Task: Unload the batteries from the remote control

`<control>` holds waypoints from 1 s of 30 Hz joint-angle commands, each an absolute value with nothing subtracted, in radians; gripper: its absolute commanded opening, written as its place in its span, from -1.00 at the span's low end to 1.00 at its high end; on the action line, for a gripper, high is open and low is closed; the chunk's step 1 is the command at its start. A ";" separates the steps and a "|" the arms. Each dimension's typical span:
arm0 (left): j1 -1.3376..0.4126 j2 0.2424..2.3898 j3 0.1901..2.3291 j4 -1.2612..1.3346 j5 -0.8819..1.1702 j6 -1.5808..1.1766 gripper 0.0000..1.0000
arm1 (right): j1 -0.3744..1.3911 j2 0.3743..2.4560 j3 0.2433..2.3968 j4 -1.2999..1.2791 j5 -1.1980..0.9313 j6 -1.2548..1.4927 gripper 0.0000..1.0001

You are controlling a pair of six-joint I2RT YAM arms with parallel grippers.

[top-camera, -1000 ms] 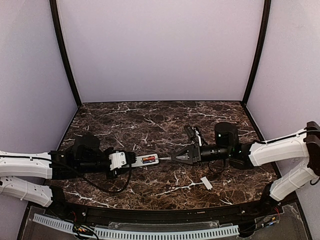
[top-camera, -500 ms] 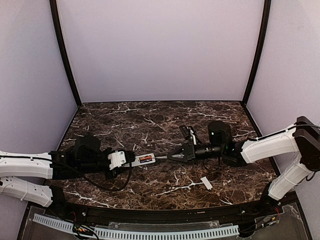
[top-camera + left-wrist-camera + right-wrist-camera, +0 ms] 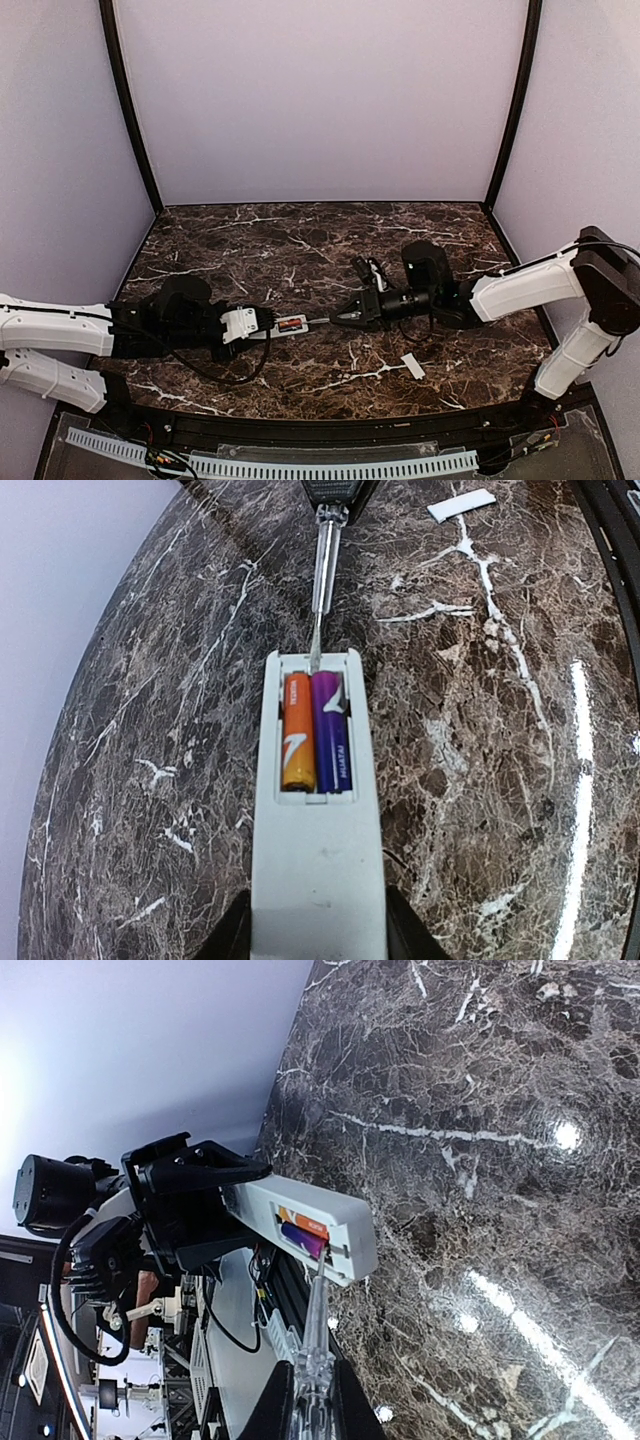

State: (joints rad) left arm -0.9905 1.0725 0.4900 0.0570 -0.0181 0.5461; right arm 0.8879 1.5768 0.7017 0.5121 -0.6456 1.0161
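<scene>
The white remote control (image 3: 315, 870) lies back-up in my left gripper (image 3: 315, 930), which is shut on its near end. Its battery recess is open and holds two batteries side by side, one orange (image 3: 298, 745) and one purple (image 3: 331, 738). My right gripper (image 3: 310, 1400) is shut on a clear-handled screwdriver (image 3: 312, 1340). The screwdriver's tip (image 3: 314, 660) sits at the recess's far end, between the two cells. In the top view the remote (image 3: 290, 324) and screwdriver (image 3: 322, 320) meet between the left gripper (image 3: 265, 322) and the right gripper (image 3: 345, 317).
A small flat white cover piece (image 3: 412, 366) lies on the dark marble table (image 3: 300, 250) near the front right, also in the left wrist view (image 3: 461, 505). Purple walls enclose the table on three sides. A black rail runs along the near edge.
My right gripper has moved left with the screwdriver, bringing its tip into the remote's recess. The left gripper and remote have lowered slightly.
</scene>
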 commanded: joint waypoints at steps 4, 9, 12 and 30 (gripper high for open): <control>-1.034 1.148 0.608 0.344 0.120 0.565 -0.99 | 0.999 1.560 0.882 0.709 -0.903 0.962 -1.00; -1.034 1.184 0.618 0.320 0.105 0.566 -0.99 | 1.002 1.580 0.889 0.673 -0.880 0.957 -1.00; -1.034 1.207 0.628 0.306 0.099 0.567 -0.99 | 1.010 1.586 0.902 0.672 -0.875 0.963 -1.00; -1.035 1.282 0.667 0.227 0.067 0.589 -0.99 | 1.035 1.528 0.984 0.564 -0.831 0.948 -1.00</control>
State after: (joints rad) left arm -0.9966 1.2587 0.5896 -0.0029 -0.0616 0.5697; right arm 0.9108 1.6127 0.8536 0.1635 -0.5289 0.9688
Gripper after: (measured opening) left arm 0.356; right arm 0.098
